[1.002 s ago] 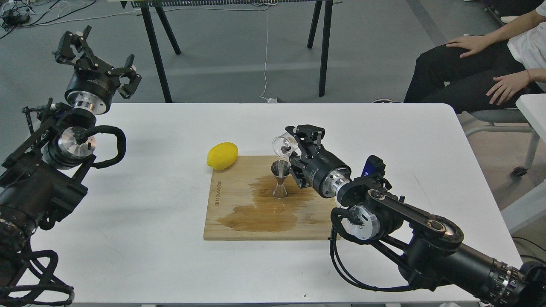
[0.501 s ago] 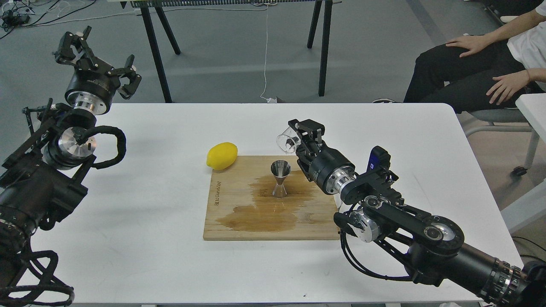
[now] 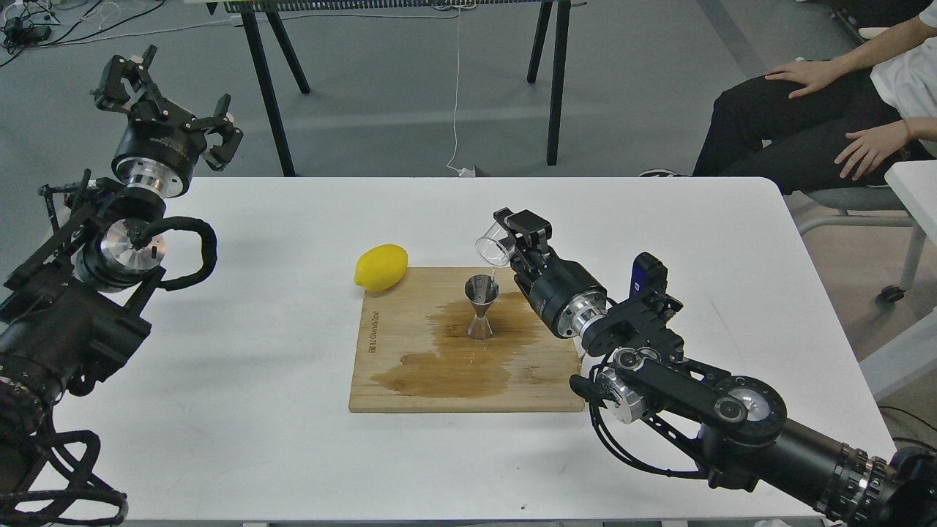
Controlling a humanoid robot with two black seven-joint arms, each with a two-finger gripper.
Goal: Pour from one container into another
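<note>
Glass cup [image 3: 494, 242] hangs tipped on its side just above and behind the steel jigger [image 3: 481, 307], clenched in the right gripper [image 3: 514, 236] jaws. That jigger stands upright on the wet-stained wooden board [image 3: 410, 380], with a lemon [image 3: 381, 267] at the board's far left corner. Left gripper [image 3: 167, 99] is raised beyond the tabletop [image 3: 256, 410], jaws spread, holding nothing.

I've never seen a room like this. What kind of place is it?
Probably a robot lab or workshop. A plain white table stands on grey floor, loose cables trail behind, and a seated person watches beside it.
</note>
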